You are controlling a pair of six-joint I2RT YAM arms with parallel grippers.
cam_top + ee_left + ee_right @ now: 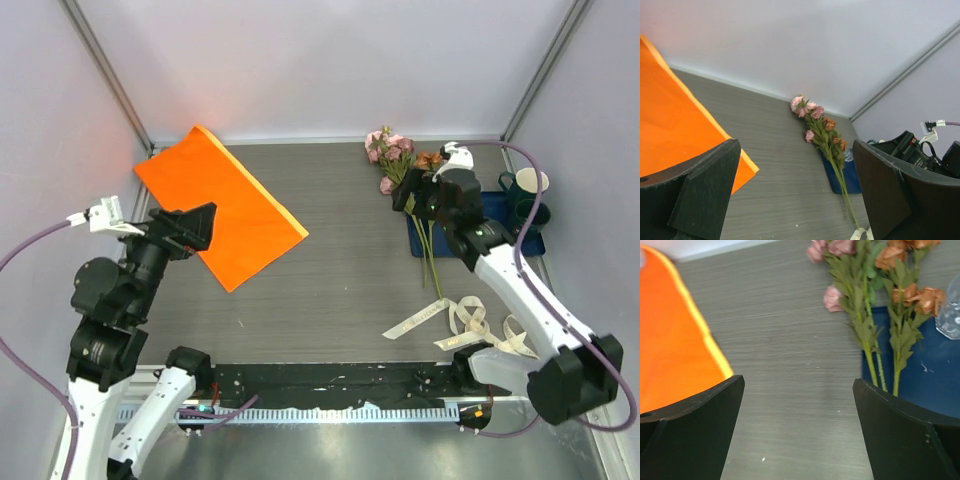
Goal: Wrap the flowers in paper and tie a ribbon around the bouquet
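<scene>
Flowers [392, 155]: laid at the far right of the table [340, 270], blooms toward the back wall and stems running toward the near edge. The stems lie partly over a blue mat [495, 208]. Nothing is wrapped yet.
Paper [225, 200]: spread flat at the far left, well apart from the flowers, with one corner pointing toward the table's middle.
Ribbon [470, 318]: curled loosely at the near right, close to the stem ends.
Left gripper [205, 230]: jaws spread wide and nothing held; it is poised over the paper's near-left edge.
Right gripper [412, 195]: jaws spread wide and nothing held; it is poised above the flowers. In the wrist view the stems lie off-centre, toward one finger.
Stage: judged to be the very start, with flowers and paper yet to be brought together.
Step in hand: taken to be the reach for the paper, with the flowers to be laid on it later.
How done well: when the flowers are picked up later, the gap should be centred over the stems below the leaves, so that all stems are caught together and no bloom is crushed. The bunch is best laid across the paper with the blooms past one edge.
Risk: a thin stem may be missed, or the paper creased if pinched at its edge.
</scene>
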